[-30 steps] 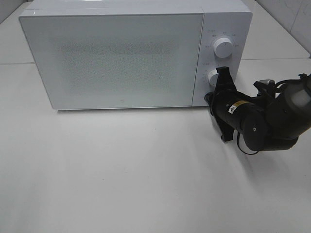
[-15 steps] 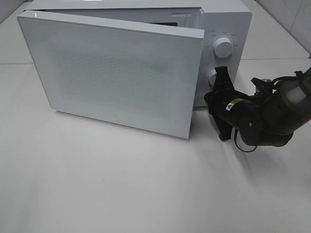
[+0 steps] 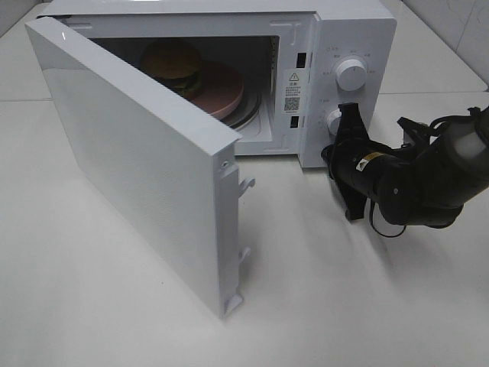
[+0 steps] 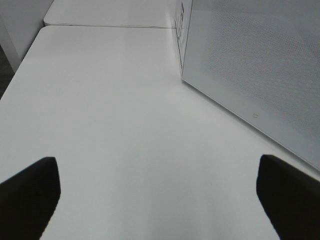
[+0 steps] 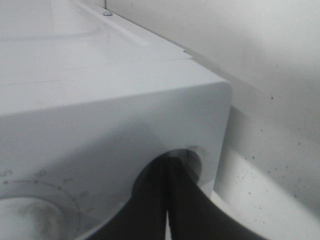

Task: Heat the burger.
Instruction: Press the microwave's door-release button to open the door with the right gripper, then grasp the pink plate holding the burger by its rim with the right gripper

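The burger [image 3: 173,64], a small brown bun, sits on a pinkish round plate [image 3: 221,90] inside the white microwave [image 3: 355,34]. The microwave door [image 3: 145,164] stands wide open, swung out to the left. My right gripper [image 3: 348,113] is shut, with its tips against the lower knob [image 3: 334,122] of the control panel. In the right wrist view its dark fingers [image 5: 167,167] are pressed together at the panel. My left gripper [image 4: 156,167] is open and empty, low over the table beside the door's outer face [image 4: 250,65]. It is out of the exterior view.
The open door juts far out over the table's front left. The upper knob [image 3: 351,74] sits above my right gripper. White tabletop [image 3: 367,306] lies in front of the microwave. A tiled wall edge [image 3: 458,23] is at the back right.
The microwave door was shut a second ago and has swung wide open to the left, which reveals the burger and plate. My right arm has hardly moved.
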### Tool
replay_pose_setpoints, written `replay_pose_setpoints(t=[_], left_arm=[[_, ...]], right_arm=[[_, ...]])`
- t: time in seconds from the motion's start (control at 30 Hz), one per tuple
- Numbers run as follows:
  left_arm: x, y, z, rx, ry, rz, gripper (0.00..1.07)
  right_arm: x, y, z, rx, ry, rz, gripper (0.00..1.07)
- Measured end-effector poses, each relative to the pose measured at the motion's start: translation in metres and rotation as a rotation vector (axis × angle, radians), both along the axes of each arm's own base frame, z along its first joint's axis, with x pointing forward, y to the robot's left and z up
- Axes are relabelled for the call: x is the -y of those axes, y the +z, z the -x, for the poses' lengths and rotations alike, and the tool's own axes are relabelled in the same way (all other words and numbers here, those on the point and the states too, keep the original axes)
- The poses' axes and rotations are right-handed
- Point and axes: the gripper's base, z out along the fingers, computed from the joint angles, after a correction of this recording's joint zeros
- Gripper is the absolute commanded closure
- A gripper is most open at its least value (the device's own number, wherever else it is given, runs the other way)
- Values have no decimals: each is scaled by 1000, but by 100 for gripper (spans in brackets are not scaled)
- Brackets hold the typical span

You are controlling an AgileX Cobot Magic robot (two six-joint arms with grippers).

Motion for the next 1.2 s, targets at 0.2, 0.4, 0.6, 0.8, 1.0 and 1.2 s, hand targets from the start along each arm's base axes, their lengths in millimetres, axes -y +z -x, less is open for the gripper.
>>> replay_pose_setpoints(t=[0.2, 0.4, 0.6, 0.8, 1.0, 1.2], left_arm=[[0, 0, 0, 0, 0, 0, 7], [0, 0, 0, 0, 0, 0, 7], [0, 0, 0, 0, 0, 0, 7], [0, 0, 0, 0, 0, 0, 7], [0, 0, 0, 0, 0, 0, 7], [0, 0, 0, 0, 0, 0, 7]], right_arm=[[3, 5, 2, -8, -9, -13, 107], [5, 8, 10, -2, -5, -11, 107], [6, 9, 17, 11, -5, -15, 107], [5, 13, 27, 43, -17, -37, 107], [2, 12, 36, 26, -1, -30, 107], [5, 16, 55, 8, 5, -23, 107]])
